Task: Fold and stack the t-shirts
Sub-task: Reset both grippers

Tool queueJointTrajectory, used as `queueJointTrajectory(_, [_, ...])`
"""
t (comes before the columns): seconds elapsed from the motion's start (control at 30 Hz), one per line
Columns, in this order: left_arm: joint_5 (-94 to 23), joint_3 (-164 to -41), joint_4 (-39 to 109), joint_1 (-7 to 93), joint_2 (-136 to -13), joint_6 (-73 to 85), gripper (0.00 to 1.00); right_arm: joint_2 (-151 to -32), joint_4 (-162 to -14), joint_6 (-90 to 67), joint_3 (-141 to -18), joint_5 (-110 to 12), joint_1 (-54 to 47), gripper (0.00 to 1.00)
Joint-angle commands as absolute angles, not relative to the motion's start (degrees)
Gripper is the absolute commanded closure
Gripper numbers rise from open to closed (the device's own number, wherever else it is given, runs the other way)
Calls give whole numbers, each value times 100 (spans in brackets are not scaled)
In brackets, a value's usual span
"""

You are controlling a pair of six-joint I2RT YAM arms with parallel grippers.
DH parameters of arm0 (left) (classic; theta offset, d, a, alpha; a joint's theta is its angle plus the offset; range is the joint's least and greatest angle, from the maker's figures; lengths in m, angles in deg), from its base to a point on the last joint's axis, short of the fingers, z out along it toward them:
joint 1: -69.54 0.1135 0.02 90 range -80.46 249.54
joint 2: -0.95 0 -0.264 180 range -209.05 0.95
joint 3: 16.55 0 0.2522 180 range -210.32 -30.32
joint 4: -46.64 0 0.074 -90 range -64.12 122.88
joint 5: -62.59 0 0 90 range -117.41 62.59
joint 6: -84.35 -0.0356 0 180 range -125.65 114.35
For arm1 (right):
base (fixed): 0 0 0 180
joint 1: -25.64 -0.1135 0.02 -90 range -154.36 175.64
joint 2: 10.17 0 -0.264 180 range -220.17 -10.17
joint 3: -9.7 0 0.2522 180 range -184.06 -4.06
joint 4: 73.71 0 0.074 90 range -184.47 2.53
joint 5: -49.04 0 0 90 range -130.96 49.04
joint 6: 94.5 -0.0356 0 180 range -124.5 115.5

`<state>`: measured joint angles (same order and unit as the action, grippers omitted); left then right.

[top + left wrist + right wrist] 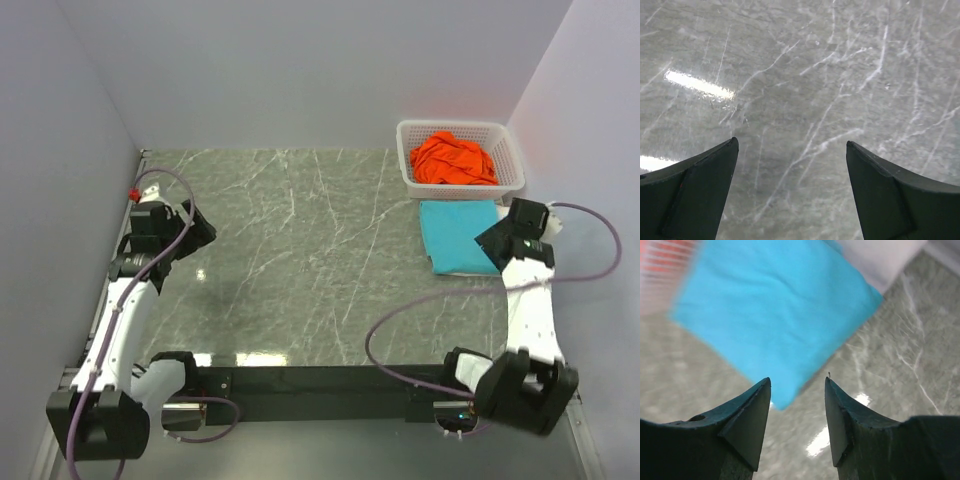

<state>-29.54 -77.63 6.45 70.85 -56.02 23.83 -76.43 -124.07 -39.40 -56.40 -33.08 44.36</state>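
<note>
The teal t-shirt (pixel 456 232) lies folded flat on the table's right side, just in front of the basket. A white t-shirt (pixel 885 257) peeks out from under its right edge. The orange t-shirt (pixel 455 160) is crumpled inside the white basket (pixel 508 138). My right gripper (pixel 492 243) hovers open over the teal shirt's near right corner. In the right wrist view the teal t-shirt (pixel 775 315) is blurred, and its corner lies below the gap of the right gripper (pixel 797 381), not pinched. My left gripper (pixel 200 232) hangs wide open at the far left, and in its wrist view only bare table shows under the left gripper (pixel 791 145).
The grey marble table (pixel 300 250) is walled in on the left, back and right. The basket stands in the back right corner against the wall. A red knob (pixel 132 192) sits by the left wall behind the left arm.
</note>
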Motion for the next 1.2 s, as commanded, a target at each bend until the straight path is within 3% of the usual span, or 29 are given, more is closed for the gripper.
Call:
queueJointTrajectory(0.0, [-2840,-8286,144,7095,-5031,2722,5,-6714,-12692,-3861,-6126,-3542,4428,45])
queueJointTrajectory(0.17, [-2224,-9157,-929,7095,-4240,2986,4,-5775,-13229,-3825,-7066,-3174,4024,44])
queueJointTrajectory(0.37, [-1397,-9464,-1474,7078,-2624,3109,1,-4895,-13405,-3598,-7569,-2419,2761,43])
queueJointTrajectory(0.77, [-211,-9360,-1994,6471,-1278,3039,1,-2987,-13162,-3045,-6236,-1275,1466,42])
queueJointTrajectory(0.87, [71,-9237,-1915,6418,-988,2899,1,-2548,-12766,-2947,-5752,-1231,1387,31])
queueJointTrajectory(1.17, [195,-8815,-1661,6410,-522,3275,1,-2142,-12141,-2736,-5100,-1494,1255,25])
